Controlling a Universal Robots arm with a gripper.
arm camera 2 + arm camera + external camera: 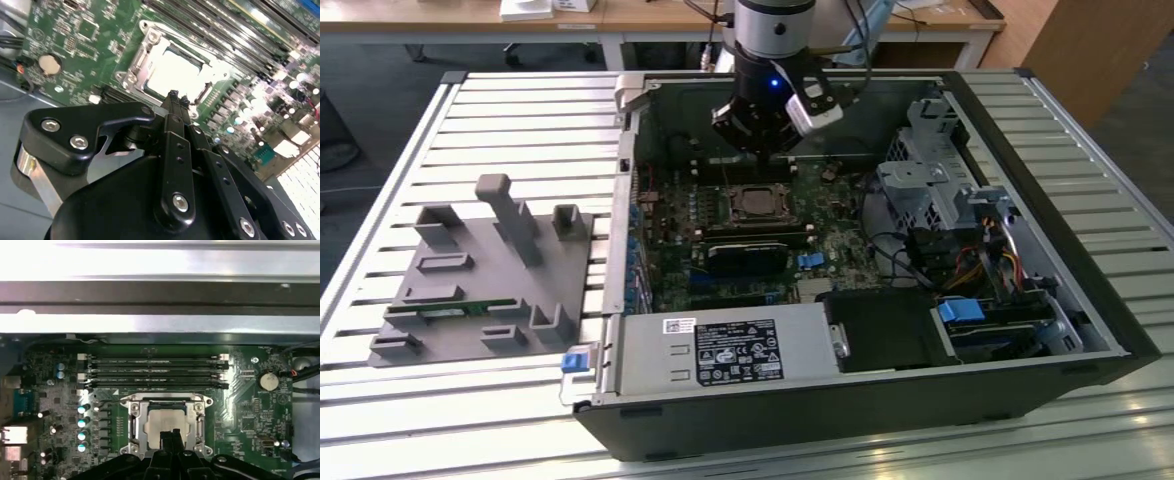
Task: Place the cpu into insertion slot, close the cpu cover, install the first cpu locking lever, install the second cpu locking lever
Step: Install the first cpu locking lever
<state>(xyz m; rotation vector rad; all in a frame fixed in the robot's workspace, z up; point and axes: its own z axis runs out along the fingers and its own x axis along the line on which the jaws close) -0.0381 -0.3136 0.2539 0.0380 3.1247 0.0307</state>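
Looks like we're past the drop-in part. The cpu (167, 421) is already sitting flat in the socket on the motherboard (240, 412), and its pale metal top shows through the square window of the cpu cover (133, 420). As far as I can judge, the cover is lying down over the socket rather than standing up. So my read is that the step in hand is the locking levers. I honestly can't tell from either wrist view whether either lever is hooked down yet; they're too thin to make out against the frame.

The gripper (177, 98) has its two fingertips pinched together with nothing between them that I can see. It's hanging right over the edge of the socket, between the two sets of RAM slots (155, 371). In the exterior view it sits just behind the socket, inside the open PC case (854, 405). I can't tell if the tips are touching the frame or just above it.

In my opinion the lever work calls for a fine, well-aimed push with those closed tips, staying off the chip itself. Slipping off onto the board beside the socket is the worry.
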